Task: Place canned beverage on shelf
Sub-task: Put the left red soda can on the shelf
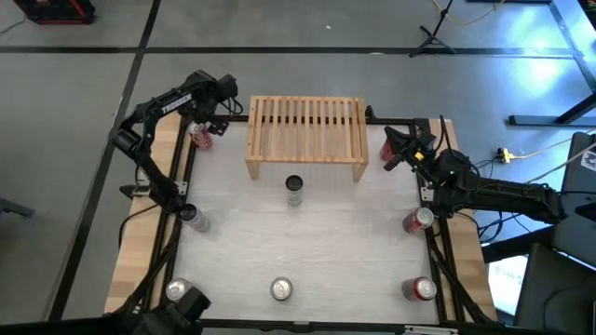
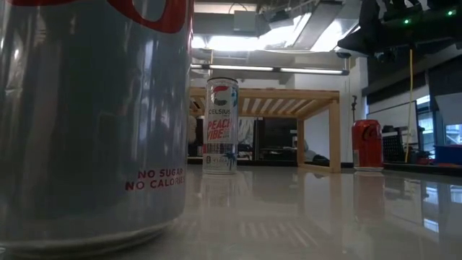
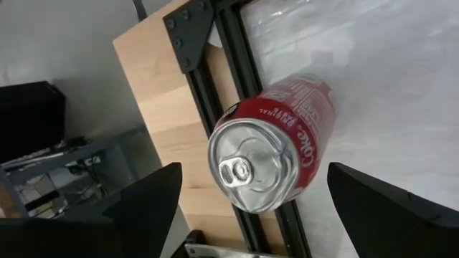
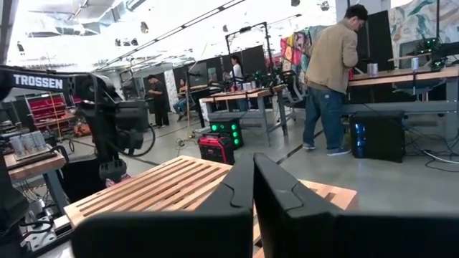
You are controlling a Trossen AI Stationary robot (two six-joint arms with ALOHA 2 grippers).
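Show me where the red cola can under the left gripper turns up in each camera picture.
High view: red cola can at the table's far left corner, under the left gripper, beside the wooden shelf.
Low view: it is probably the red can right of the shelf's leg.
Left wrist view: centre, top facing the camera, between the open fingers.
Right wrist view: not visible.
Shared landmark: the shelf.
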